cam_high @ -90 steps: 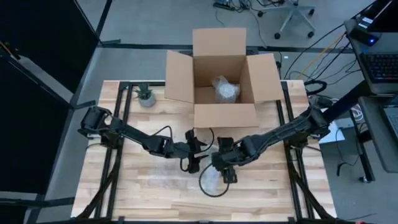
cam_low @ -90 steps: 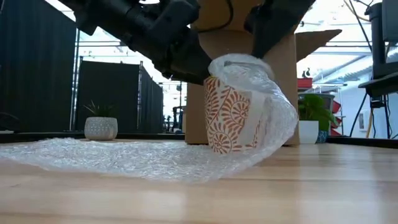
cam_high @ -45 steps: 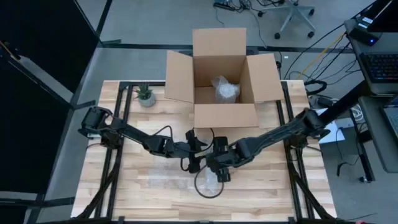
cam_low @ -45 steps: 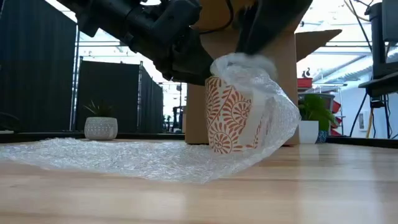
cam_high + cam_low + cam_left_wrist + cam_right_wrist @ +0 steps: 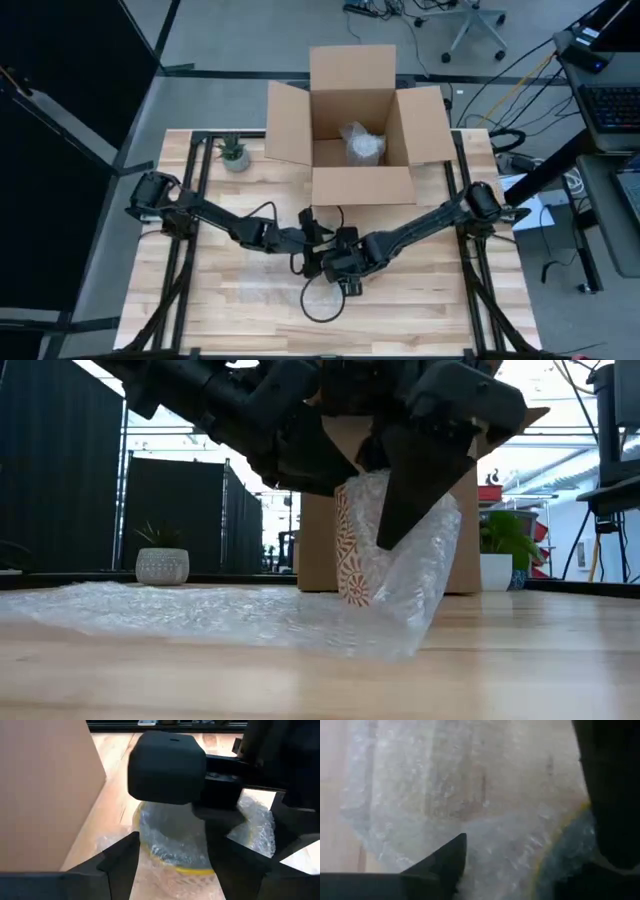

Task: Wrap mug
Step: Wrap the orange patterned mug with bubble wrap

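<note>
High view puts both arms meeting at the centre of the tabletop [image 5: 200,320], just below the open cardboard box [image 5: 358,125]. The mug [image 5: 352,545], patterned orange and white, stands upright at the middle of the low view, draped in bubble wrap [image 5: 200,615] that spreads away across the wood toward the lower left of that frame. The right gripper [image 5: 345,268] sits over the mug, pressing the wrap down its near side; its fingers [image 5: 415,490] hang in front of the mug, and I cannot tell whether they pinch the wrap or merely push it. The left gripper [image 5: 312,240] is just beside it, at the mug's rim; its fingers [image 5: 117,860] are spread apart either side of the yellow-lined rim, grasping nothing. A small potted plant [image 5: 235,152] stands at the tabletop's upper left.
</note>
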### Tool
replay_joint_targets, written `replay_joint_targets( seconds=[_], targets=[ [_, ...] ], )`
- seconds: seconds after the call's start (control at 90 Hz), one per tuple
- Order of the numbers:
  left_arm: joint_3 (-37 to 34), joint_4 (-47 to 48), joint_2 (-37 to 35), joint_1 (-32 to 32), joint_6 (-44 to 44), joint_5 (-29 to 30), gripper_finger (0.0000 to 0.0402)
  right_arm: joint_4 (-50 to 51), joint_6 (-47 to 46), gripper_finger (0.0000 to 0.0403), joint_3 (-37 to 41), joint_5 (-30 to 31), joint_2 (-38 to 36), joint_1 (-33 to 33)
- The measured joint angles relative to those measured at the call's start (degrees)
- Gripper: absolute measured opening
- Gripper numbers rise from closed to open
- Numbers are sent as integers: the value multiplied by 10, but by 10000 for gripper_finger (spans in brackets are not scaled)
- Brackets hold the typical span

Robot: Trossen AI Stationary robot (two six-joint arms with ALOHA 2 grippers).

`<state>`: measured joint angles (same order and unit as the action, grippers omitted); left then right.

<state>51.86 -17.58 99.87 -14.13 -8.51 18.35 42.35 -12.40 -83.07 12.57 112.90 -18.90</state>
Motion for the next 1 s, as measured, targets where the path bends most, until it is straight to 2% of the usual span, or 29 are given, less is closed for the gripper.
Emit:
replay_joint_targets(
  seconds=[0.256, 0.378, 0.5, 0.589, 0.8, 0.911, 1.0],
  targets=[
    [-2, 68, -55, -11, -8, -4, 222, -1, 11, 52, 3, -2, 3, 2],
    [-2, 132, -85, -17, -31, -4, 222, 1, 17, 20, 3, -5, 3, 2],
    [-2, 233, -125, -29, -82, -2, 222, 0, 15, 20, 3, -4, 2, 2],
    [-2, 332, -160, -43, -158, -2, 222, -1, 8, 38, 3, -4, 3, 3],
    [-1, 556, -228, -109, -287, 7, 222, -2, 2, 50, 3, -4, 2, 3],
    [-20, 614, -229, -140, -359, 0, 222, -2, 2, 43, 3, -5, 2, 3],
    [-57, 620, -229, -161, -407, -26, 222, -2, 2, 41, 3, -5, 2, 3]
  ],
)
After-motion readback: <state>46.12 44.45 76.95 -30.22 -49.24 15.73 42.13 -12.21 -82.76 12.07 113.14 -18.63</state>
